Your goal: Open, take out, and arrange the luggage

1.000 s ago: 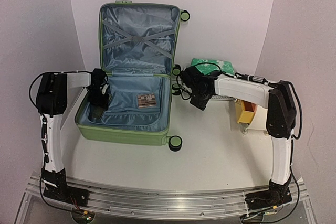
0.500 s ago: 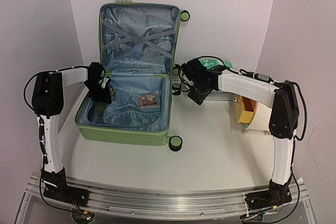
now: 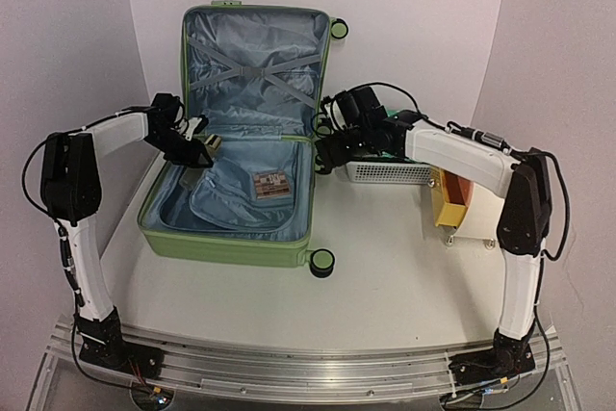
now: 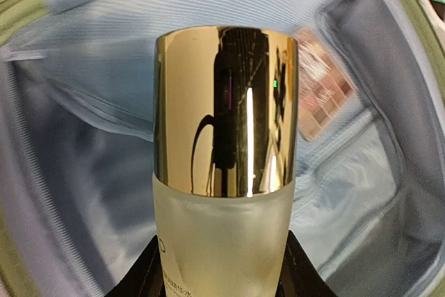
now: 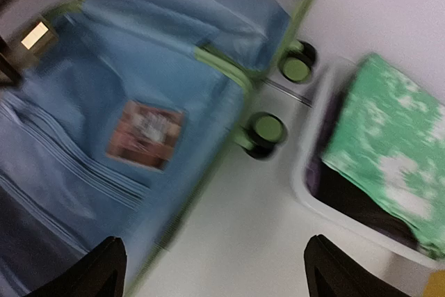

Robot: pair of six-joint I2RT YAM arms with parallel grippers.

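Luggage [image 3: 223, 249] lay open at centre-left of the top view. Left gripper [image 3: 200, 148] clasped a gold-capped frosted bottle [image 4: 224, 172] above its left side; right gripper [image 3: 325, 153] gaped wide beside its right edge.

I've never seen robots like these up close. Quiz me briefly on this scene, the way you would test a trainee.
1. True or false: the suitcase lies shut on the table.
2. What does the left gripper hold? A: a frosted bottle with a gold cap. B: a shoe. C: nothing.
3. Fill in: the green-and-white cloth lies in the white ___ beside the suitcase wheels.

Key: 1 false, it lies wide open. 2 A. 3 basket.
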